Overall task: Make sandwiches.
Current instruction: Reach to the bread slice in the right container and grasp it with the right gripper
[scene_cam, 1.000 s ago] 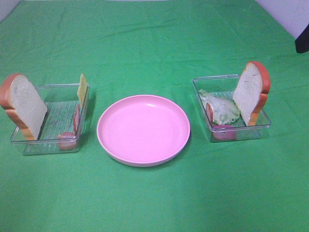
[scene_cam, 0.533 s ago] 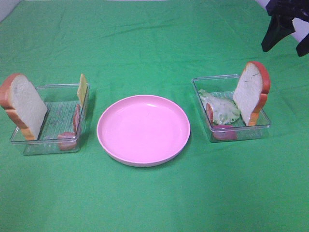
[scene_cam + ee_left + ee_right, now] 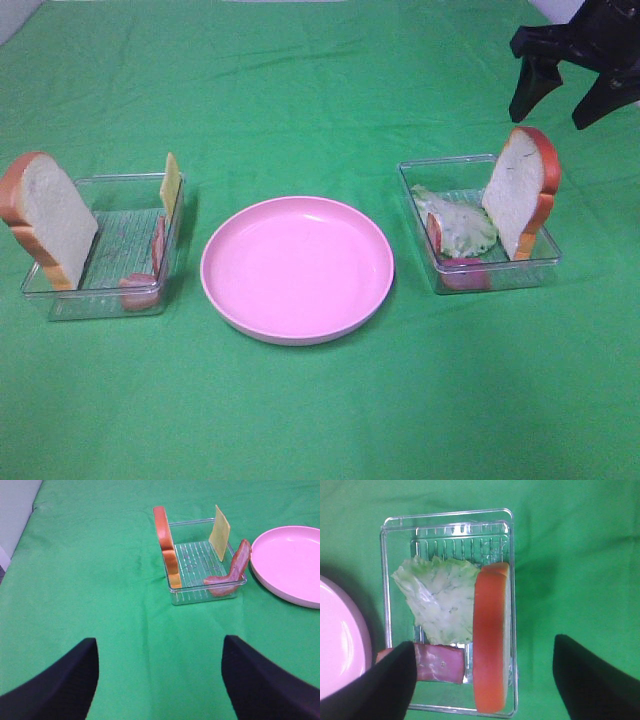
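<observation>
Movement on the right: the right gripper (image 3: pixel 557 100) has swung into the high view, where a second ago only a dark sliver showed at the edge. Its jaws hang spread wide and empty, up behind the right tray (image 3: pixel 415 178), over the green tabletop (image 3: pixel 300 90). Nothing else has budged. The right bread slice (image 3: pixel 518 190) stands on edge along the tray's side away from the plate, the lettuce (image 3: pixel 460 228) lies beside it, and a bacon strip (image 3: pixel 462 272) sits at the front end. Centre stage, the pink plate (image 3: pixel 297 268) carries nothing, so no sandwich is begun. My read is that this arm is lining up for a first pick, likely the bread.

The right wrist view looks straight down into that tray and gives what the high camera cannot: the slice's crust edge-on, framed between the two fingers.

The left gripper (image 3: pixel 157 645) is missing from the high view. Only its own wrist camera has it, jaws released wide, holding nothing, well short of the left tray (image 3: pixel 197 524). In there, the left bread slice (image 3: pixel 165 545) stands upright, the cheese (image 3: pixel 220 532) leans at the far wall, and a second bacon strip (image 3: pixel 232 570) is draped up the plate-side wall.
</observation>
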Robot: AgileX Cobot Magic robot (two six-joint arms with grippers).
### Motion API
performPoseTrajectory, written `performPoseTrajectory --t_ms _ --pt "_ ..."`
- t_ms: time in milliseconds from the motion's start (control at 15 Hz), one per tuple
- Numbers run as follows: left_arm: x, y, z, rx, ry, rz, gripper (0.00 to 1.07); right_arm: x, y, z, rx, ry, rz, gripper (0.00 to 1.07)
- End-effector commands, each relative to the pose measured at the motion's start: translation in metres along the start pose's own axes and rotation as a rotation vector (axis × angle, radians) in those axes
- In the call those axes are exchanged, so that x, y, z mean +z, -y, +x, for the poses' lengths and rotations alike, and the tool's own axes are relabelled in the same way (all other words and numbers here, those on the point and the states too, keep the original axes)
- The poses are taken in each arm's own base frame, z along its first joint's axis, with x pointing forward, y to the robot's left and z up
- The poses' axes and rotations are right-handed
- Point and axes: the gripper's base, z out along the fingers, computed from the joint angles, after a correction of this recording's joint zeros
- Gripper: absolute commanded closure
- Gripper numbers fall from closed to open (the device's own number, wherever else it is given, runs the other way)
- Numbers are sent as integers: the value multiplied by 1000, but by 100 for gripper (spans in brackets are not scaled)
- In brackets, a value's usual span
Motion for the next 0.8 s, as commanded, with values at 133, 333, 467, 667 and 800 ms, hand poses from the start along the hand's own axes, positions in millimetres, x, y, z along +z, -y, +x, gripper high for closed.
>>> performPoseTrajectory --t_ms 133,333,467,667,800 --pt "-2 1 1 -2 24 -4 39 25 6 -1 -20 -65 0 36" --pt "-2 1 1 -2 24 -4 39 42 9 -2 -14 -99 -1 37" --pt "-2 1 1 -2 24 -4 39 49 10 -1 -14 -117 -3 38" --pt "-2 1 1 -2 24 -4 39 50 10 1 -19 -142 -7 74" --pt "-2 1 1 -2 24 -4 39 50 10 1 -18 -147 -11 88"
